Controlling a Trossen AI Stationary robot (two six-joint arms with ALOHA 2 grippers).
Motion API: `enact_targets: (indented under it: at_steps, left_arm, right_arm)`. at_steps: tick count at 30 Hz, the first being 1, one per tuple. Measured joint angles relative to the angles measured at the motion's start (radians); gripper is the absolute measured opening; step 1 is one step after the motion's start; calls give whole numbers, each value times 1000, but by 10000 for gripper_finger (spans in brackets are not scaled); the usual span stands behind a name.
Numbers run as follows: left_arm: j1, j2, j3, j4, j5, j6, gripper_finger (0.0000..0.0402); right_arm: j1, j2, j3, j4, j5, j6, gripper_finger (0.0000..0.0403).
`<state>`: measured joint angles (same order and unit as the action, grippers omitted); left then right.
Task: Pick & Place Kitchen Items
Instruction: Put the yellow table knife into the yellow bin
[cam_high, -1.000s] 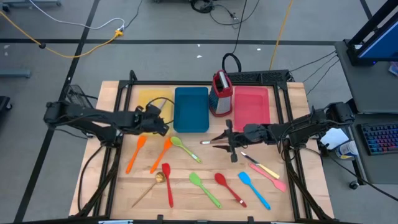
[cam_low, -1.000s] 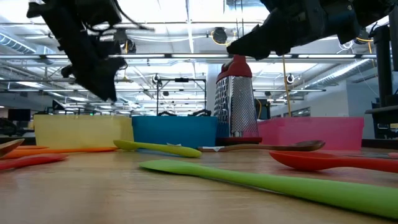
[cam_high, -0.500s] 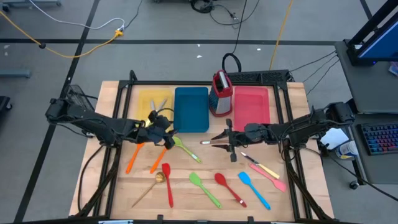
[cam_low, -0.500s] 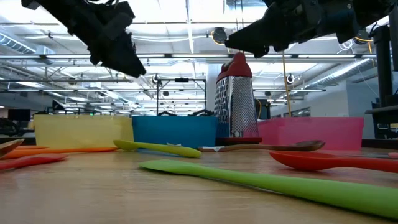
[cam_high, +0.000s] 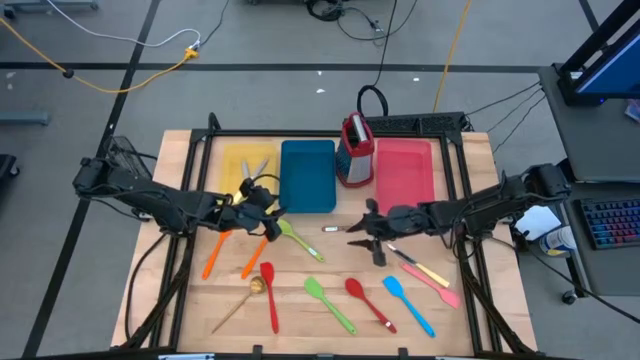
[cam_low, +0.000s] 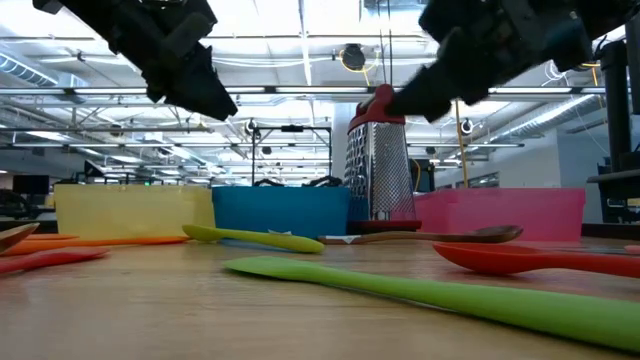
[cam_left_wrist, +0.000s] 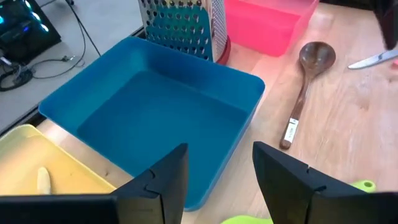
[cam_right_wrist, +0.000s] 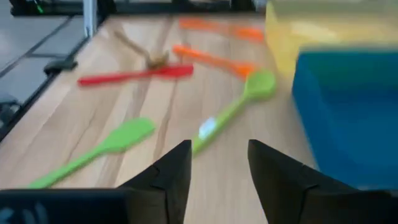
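I had the left gripper (cam_high: 268, 216) over the light-green spoon (cam_high: 298, 238), fingers apart, empty — the right gripper (cam_high: 362, 232) hung near the dark wooden spoon (cam_left_wrist: 303, 87), fingers apart too; the utensils lay on the table (cam_high: 480, 290).

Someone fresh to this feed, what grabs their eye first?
Probably the three bright trays along the table's far edge, yellow, blue and pink, with the tall metal grater standing between blue and pink. Next, the colourful utensils scattered across the near half. Both open pincers, left and right, hover mid-table.
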<state>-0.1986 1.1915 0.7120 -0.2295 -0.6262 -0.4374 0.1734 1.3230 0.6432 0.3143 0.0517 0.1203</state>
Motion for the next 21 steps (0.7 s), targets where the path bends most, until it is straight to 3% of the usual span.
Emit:
enact_targets:
  at_steps: [7, 11, 16, 21]
  left_arm:
    - [26, 0, 0, 76, -1, 111, 184]
    - [62, 0, 0, 200, -2, 212, 184]
    - [109, 0, 0, 326, -2, 341, 184]
    - [154, 0, 0, 373, -2, 402, 184]
  right_arm:
    - [68, -155, 1, -381, 81, 244, 164]
    - [115, -230, 1, -662, 79, 493, 161]
    - [213, -271, 1, -968, -36, 715, 160]
    - [308, -278, 1, -1058, -79, 869, 160]
